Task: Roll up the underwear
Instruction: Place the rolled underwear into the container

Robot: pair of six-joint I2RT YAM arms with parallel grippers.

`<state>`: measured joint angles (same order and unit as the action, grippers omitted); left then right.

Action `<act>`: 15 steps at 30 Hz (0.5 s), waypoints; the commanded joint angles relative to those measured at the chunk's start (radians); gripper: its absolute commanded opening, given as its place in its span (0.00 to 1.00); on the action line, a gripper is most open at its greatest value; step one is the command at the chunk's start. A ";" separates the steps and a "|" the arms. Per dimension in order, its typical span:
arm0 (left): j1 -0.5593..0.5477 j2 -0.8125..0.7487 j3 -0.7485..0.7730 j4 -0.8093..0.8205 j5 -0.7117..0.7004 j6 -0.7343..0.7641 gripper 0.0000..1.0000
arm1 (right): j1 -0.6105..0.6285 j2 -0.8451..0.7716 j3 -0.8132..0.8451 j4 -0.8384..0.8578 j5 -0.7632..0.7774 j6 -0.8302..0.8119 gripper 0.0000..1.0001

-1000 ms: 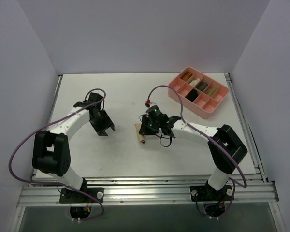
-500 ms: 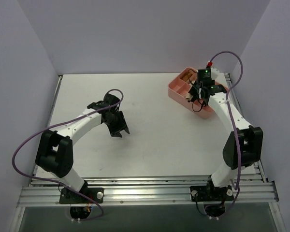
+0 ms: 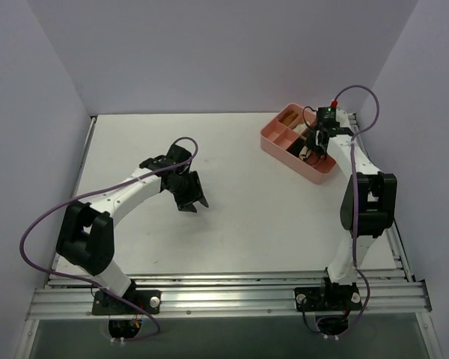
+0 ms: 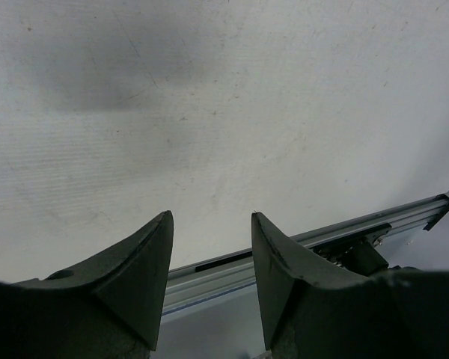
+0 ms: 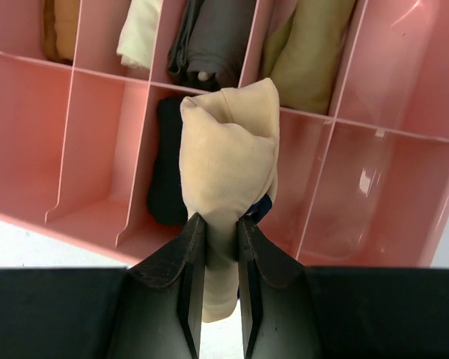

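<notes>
The underwear (image 5: 228, 149) is a small tan roll with a bit of dark trim at its right side. My right gripper (image 5: 221, 221) is shut on its lower part and holds it above the near row of the pink divided tray (image 5: 30, 134), over the divider between a compartment with a dark cloth (image 5: 167, 172) and one with no cloth in it. In the top view the right gripper (image 3: 315, 146) is over the tray (image 3: 272, 140) at the back right, and the roll is partly hidden under it. My left gripper (image 3: 191, 196) is open and empty over the table's middle left, and it also shows in the left wrist view (image 4: 209, 217).
The tray's far row holds rolled cloths: tan (image 5: 60, 22), cream (image 5: 142, 30), grey (image 5: 217, 45) and olive (image 5: 314, 52). The left wrist view shows bare white table and the metal rail (image 4: 344, 232) at the near edge.
My right arm has swung from the table's middle to the tray at the back right, carrying the tan roll. My left gripper has moved a little right, toward the middle.
</notes>
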<state>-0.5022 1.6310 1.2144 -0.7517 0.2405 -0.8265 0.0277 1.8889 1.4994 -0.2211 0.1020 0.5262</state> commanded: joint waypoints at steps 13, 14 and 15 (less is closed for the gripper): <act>0.005 -0.007 0.022 0.003 -0.004 -0.006 0.54 | -0.075 0.079 -0.010 0.057 -0.022 -0.042 0.00; 0.005 -0.005 0.023 0.003 -0.007 -0.006 0.54 | -0.075 0.093 -0.008 0.052 -0.022 -0.040 0.00; 0.005 -0.003 0.025 0.003 -0.007 -0.005 0.54 | -0.075 0.101 -0.008 0.049 -0.025 -0.037 0.00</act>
<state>-0.5022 1.6310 1.2087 -0.7525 0.2401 -0.8299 -0.0471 1.9636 1.4902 -0.1677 0.0738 0.4961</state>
